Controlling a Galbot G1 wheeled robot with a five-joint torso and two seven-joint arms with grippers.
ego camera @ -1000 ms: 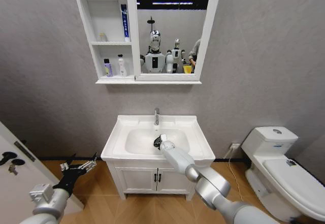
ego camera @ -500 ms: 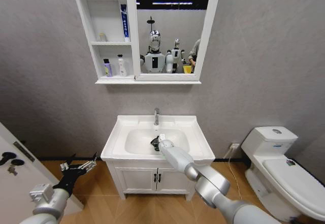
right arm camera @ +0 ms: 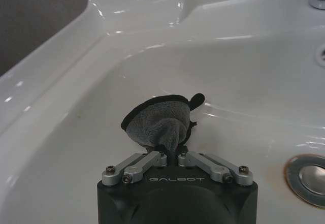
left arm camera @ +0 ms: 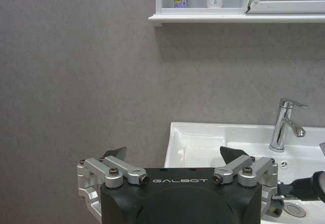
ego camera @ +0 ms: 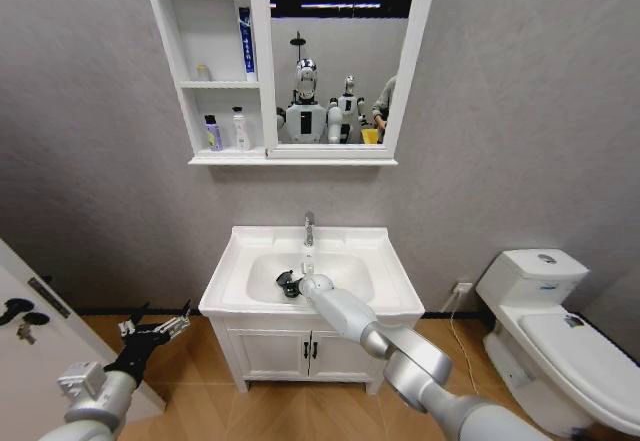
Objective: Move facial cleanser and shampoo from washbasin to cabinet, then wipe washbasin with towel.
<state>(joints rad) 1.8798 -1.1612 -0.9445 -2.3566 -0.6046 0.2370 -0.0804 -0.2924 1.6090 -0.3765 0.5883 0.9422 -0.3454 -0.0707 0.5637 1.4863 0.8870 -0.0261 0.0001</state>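
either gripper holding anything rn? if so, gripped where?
The right gripper holds the towel, pinching a bunched fold at its near edge, with the rest pressed into the washbasin bowl. The left gripper is open and empty, beside the vanity.

Washbasin [ego camera: 385, 261]: white, on a cabinet base.
Tap [ego camera: 308, 229]: at 12 o'clock on rim.
Towel [right arm camera: 158, 124]: lying in bowl.

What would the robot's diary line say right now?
phase: wiping | right gripper: shut on towel, in washbasin bowl | left gripper: open, parked low beside basin
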